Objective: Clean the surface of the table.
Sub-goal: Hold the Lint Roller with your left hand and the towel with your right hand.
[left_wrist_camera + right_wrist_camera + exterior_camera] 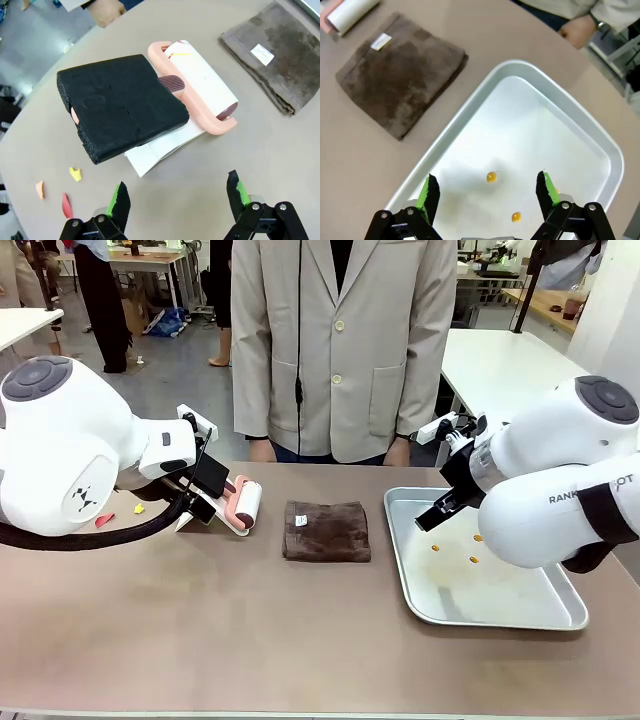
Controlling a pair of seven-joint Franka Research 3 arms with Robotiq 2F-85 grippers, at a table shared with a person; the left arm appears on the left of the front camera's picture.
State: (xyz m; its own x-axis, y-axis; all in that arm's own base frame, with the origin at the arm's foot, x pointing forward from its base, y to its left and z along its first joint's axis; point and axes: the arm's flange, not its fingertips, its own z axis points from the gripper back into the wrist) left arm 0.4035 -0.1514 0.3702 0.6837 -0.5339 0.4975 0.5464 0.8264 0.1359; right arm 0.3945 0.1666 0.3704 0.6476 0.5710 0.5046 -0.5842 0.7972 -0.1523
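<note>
Left wrist view: my left claw apart, empty, near lint roller. I'd centre on its black foam handle, clamp square, then roll scraps off the desk.

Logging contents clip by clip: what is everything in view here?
table: one, taupe-brown, across the view
cloth: one, dark brown, folded, table middle
tray: one, silver, right of the cloth
crumbs: three, orange, in the tray
lint roller: one, pink frame, white roll, left of the cloth
foam block: one, black, at the roller's handle
paper: one, white, under the roller
scraps: three, yellow, orange, red, table's left
person: one, beige jacket, far side
left gripper: open, near the roller
right gripper: open, over the tray
</note>
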